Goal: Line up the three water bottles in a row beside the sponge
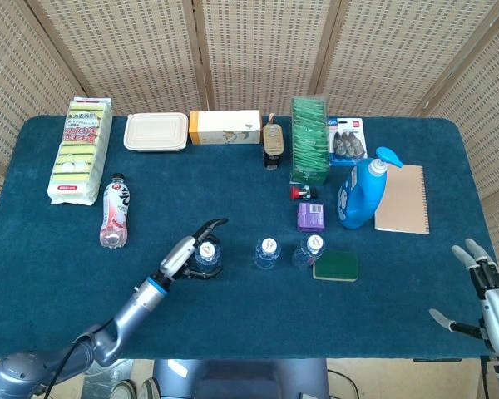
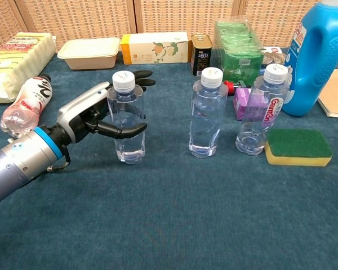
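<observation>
Three clear water bottles stand upright on the blue counter (image 2: 174, 225) in the lower middle of the head view. The right-hand bottle (image 2: 262, 109) stands just beside the green-and-yellow sponge (image 2: 298, 147), on the sponge's left in the chest view. The middle bottle (image 2: 206, 113) stands a little further left, apart from it. The left bottle (image 2: 127, 119) stands at a wider gap from the middle one, so the row is unevenly spaced.

The left hand (image 2: 96, 118) reaches in from the lower left of the frame and sits against the left bottle. Its fingers (image 2: 127, 131) are spread around the bottle rather than clamped: one curves across the front of the bottle at mid height, others point past the cap behind it. Whether they press on the plastic cannot be told from either view. The right hand (image 1: 481, 293) hangs at the lower right edge of the head view, off the counter's edge, fingers splayed apart and grasping nothing.

Behind the row, a purple box (image 1: 311, 216) and a blue detergent jug (image 1: 362, 193) stand near the right-hand bottle, with a spiral notebook (image 1: 402, 199) beside the jug. A pink-labelled drink bottle (image 1: 115, 211) lies on its side at the left, well apart from the row. Along the far edge lie a pack of sponges (image 1: 81, 150), a lidded food tray (image 1: 156, 131) and a white-and-orange carton (image 1: 225, 127).
</observation>
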### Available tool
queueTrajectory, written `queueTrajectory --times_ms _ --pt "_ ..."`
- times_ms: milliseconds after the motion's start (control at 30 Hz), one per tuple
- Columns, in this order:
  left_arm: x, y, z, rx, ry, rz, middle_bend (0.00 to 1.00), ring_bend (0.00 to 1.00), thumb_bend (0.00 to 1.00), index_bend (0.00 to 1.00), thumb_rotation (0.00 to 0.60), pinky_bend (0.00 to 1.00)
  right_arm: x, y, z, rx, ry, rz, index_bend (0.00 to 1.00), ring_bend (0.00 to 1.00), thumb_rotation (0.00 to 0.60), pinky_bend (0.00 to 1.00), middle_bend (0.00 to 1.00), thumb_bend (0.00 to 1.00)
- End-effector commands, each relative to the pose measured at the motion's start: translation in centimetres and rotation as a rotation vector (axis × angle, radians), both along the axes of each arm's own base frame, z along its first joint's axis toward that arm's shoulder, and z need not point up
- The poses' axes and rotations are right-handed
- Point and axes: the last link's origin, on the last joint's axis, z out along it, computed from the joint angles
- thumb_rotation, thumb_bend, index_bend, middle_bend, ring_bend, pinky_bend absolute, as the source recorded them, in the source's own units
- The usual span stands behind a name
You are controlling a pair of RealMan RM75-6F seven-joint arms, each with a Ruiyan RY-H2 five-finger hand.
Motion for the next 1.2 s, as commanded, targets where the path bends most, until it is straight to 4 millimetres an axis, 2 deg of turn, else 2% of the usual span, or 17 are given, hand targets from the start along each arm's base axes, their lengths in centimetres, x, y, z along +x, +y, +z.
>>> queueTrajectory --times_ms 33,300,667,1033,1200 --pt "-0.2 0.1 0.1 0.009 0.016 0.003 0.06 0.01 0.31 0.0 0.6 0.26 0.1 0.1 0.0 0.001 -0.002 0.003 0.1 0.0 0.6 0.09 0.0 0.03" --pt "-0.3 0.1 -0.2 0.017 0.046 0.002 0.05 0.01 0.31 0.0 0.6 0.26 0.1 0.3 0.2 0.001 -0.008 0.008 0.1 0.0 0.6 0.09 0.0 0.03" --pt "-1.2 -0.3 1.4 0.001 0.01 0.014 0.0 0.0 0.25 0.0 0.6 0.23 0.3 0.4 0.2 0.011 -0.01 0.017 0.1 0.0 0.6 0.09 0.0 0.03" --pt "-2.3 -1.5 6.3 0.038 -0.056 -0.014 0.0 0.0 0.22 0.0 0.6 0.18 0.7 0.9 0.3 0.016 -0.012 0.036 0.1 0.0 0.6 0.09 0.0 0.03" --pt "-2.8 -2.3 10.3 0.097 -0.067 -0.042 0.0 0.0 0.21 0.0 0.6 0.14 0.7 1.2 0.4 0.019 -0.014 0.043 0.1 0.0 0.6 0.09 0.0 0.03"
